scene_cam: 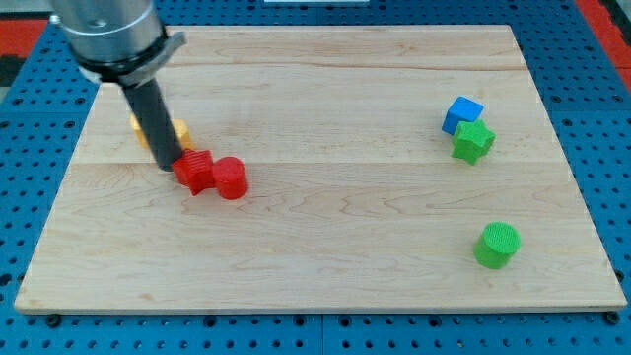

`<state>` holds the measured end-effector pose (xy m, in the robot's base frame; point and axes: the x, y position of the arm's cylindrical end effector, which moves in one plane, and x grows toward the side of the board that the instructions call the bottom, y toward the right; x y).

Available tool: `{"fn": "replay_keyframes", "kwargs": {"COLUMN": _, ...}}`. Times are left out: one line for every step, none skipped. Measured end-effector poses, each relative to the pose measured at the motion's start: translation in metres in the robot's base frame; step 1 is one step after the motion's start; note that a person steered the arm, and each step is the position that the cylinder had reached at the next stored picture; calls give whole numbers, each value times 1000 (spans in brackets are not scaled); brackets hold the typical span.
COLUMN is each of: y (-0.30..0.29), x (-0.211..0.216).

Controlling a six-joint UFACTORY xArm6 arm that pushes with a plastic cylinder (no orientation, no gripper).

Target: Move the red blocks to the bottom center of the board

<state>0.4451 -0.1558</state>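
My tip is down on the board, left of centre, and it sits right against the far-left side of the red star-shaped block. No claw on this arm at all, just a straight dark rod, so nothing opens or closes and nothing is held; the only contact is the rod's lower end pressing up to that red star, as far as the view lets me judge. Just to the right of the star and touching it is the red cylinder, the pair lying side by side in the left half of the board, about midway between the far edge and the near edge. Behind the rod, on the far side, two orange-yellow blocks peek out, one on each side of the shaft; their shapes are mostly hidden, so I can't call them. The arm's grey housing fills the far-left corner of the view.

Over on the right side, well apart from the reds, a blue cube sits with a green star-shaped block just on its near side, the two touching or very nearly so. Nearer still on the right, standing alone, is a green cylinder. The board itself is pale wood, resting on a blue perforated table that shows all around its edges
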Motion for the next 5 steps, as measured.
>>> {"fn": "replay_keyframes", "kwargs": {"y": 43, "x": 0}}
{"fn": "replay_keyframes", "kwargs": {"y": 83, "x": 0}}
{"fn": "replay_keyframes", "kwargs": {"y": 124, "x": 0}}
{"fn": "replay_keyframes", "kwargs": {"y": 103, "x": -7}}
{"fn": "replay_keyframes", "kwargs": {"y": 66, "x": -20}}
